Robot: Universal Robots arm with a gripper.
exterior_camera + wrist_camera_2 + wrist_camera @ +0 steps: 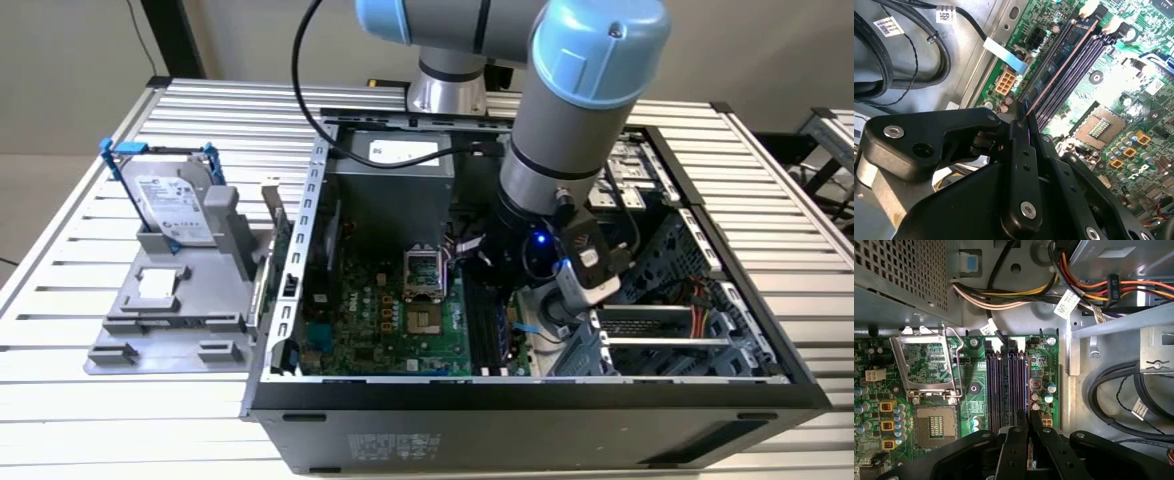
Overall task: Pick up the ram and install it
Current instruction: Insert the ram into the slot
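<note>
Gripper point(1028, 432) is clamped on the ram point(1054, 72), held edge-on directly above the motherboard slots point(1006, 390), apparently aligned for seating.

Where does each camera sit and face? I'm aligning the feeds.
Exterior view: off the arm, looking down on the open case; shows the arm and tool.
First wrist view: on the wrist, facing the slots; shows the tool.
Second wrist view: on the wrist, obliquely along the ram; shows the tool.
Both wrist views share slots, socket.
</note>
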